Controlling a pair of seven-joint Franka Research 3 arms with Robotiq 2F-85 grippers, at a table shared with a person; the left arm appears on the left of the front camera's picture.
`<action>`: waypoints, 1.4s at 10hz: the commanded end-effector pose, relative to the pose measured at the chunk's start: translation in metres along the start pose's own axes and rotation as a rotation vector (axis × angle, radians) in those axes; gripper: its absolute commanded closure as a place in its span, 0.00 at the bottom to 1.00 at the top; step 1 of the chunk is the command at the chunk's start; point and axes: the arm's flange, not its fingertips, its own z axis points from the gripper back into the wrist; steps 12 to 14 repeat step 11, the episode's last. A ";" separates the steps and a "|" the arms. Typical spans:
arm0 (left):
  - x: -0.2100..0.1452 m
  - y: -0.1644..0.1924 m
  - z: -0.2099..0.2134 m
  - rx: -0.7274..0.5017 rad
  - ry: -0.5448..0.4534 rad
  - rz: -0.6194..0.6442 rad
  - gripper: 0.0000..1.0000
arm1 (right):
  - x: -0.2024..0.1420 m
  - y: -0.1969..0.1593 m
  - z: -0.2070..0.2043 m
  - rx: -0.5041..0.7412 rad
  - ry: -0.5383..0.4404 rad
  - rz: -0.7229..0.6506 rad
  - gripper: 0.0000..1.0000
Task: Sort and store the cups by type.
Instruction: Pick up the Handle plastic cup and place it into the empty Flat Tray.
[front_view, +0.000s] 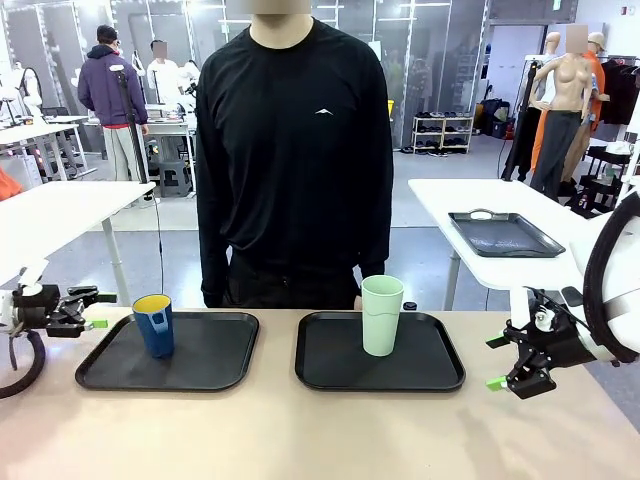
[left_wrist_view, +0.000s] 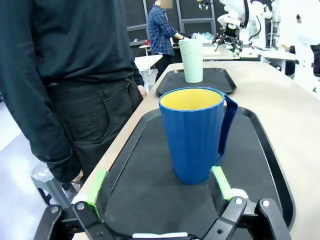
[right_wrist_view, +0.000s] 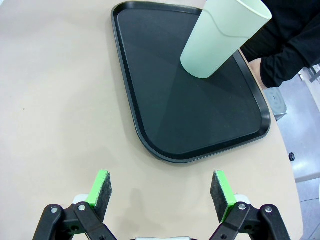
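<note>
A dark blue mug (front_view: 154, 324) with a yellow inside stands upright on the left black tray (front_view: 200, 360). A tall mint-green tumbler (front_view: 381, 315) stands upright on the right black tray (front_view: 430, 362). My left gripper (front_view: 92, 310) hovers open at the table's left edge, apart from the mug. In the left wrist view the blue mug (left_wrist_view: 196, 132) stands just beyond my open left gripper (left_wrist_view: 160, 187), handle to the right. My right gripper (front_view: 510, 365) hangs open off the right tray's right side. In the right wrist view the tumbler (right_wrist_view: 222, 37) is well ahead of the open right gripper (right_wrist_view: 161, 192).
A person in a black top stands at the far side of the table (front_view: 300, 430), hands down by the edge. Another white table with a dark tray (front_view: 504, 233) stands at the back right. Bare tabletop lies in front of both trays.
</note>
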 end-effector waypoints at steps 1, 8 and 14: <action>0.012 -0.010 0.001 -0.021 -0.008 0.028 0.00 | -0.001 -0.002 -0.001 -0.005 -0.012 -0.001 0.00; 0.004 -0.001 0.003 0.000 -0.001 0.005 0.00 | -0.001 -0.002 -0.001 -0.005 -0.012 -0.001 0.00; 0.004 -0.001 0.003 0.000 -0.001 0.005 0.00 | -0.001 -0.002 -0.001 -0.005 -0.012 -0.001 0.00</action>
